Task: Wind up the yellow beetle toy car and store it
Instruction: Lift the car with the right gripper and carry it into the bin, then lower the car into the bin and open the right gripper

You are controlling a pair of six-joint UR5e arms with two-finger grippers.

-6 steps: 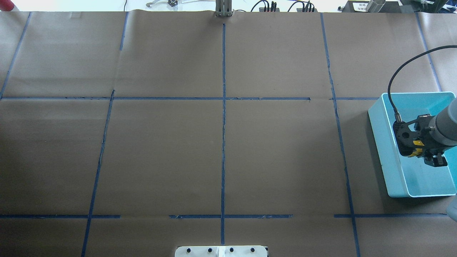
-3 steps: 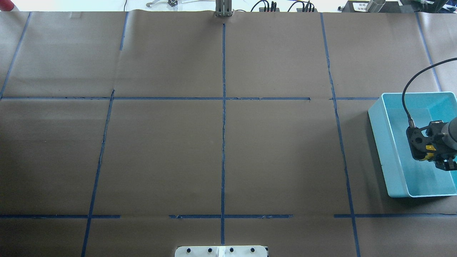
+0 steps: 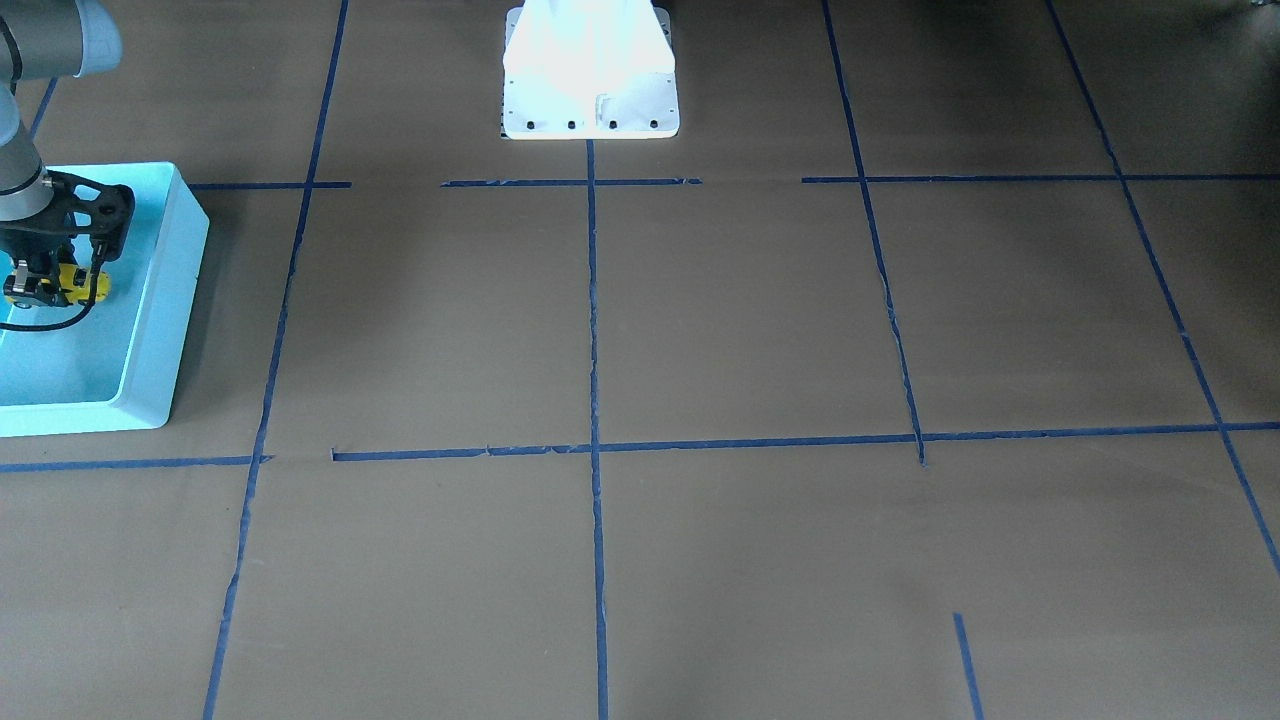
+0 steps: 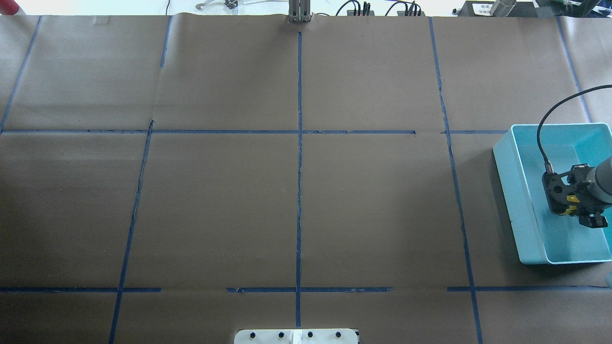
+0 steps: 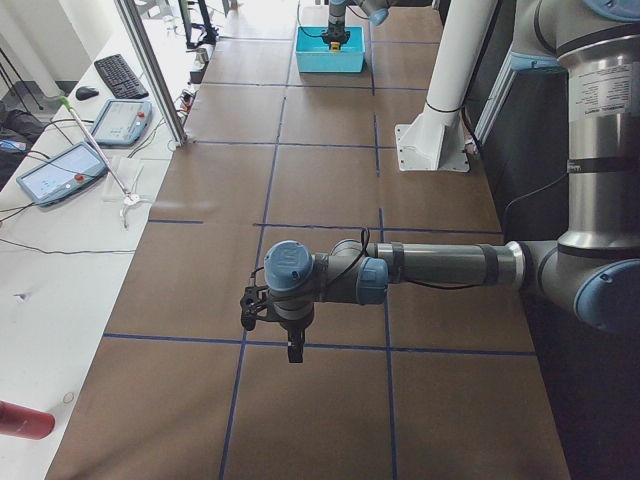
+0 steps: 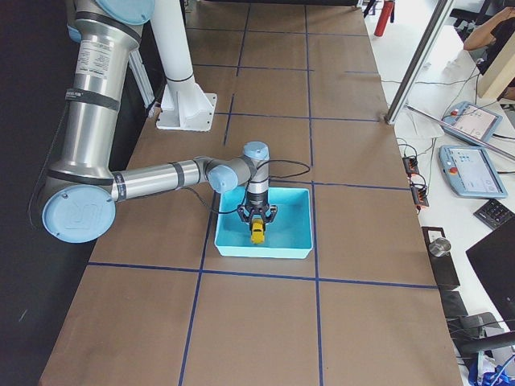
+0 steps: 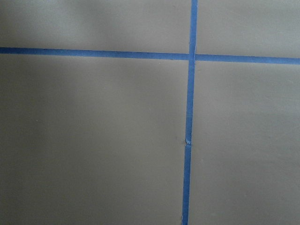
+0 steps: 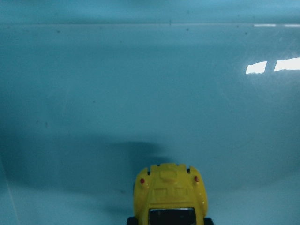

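The yellow beetle toy car sits between the fingers of my right gripper, low inside the turquoise bin. In the overhead view the right gripper is over the bin's middle, and yellow shows under the wrist. The right wrist view shows the car's rear just above the bin floor, with its shadow beneath. The exterior right view shows the car in the bin. My left gripper hangs over bare table; I cannot tell whether it is open or shut.
Brown paper with a grid of blue tape lines covers the table. The robot's white base plate is at the near middle edge. Tablets and cables lie beyond the table's far edge.
My right gripper, with the car in it, has moved right over the bin and down into it. In the last half second it has moved a little.
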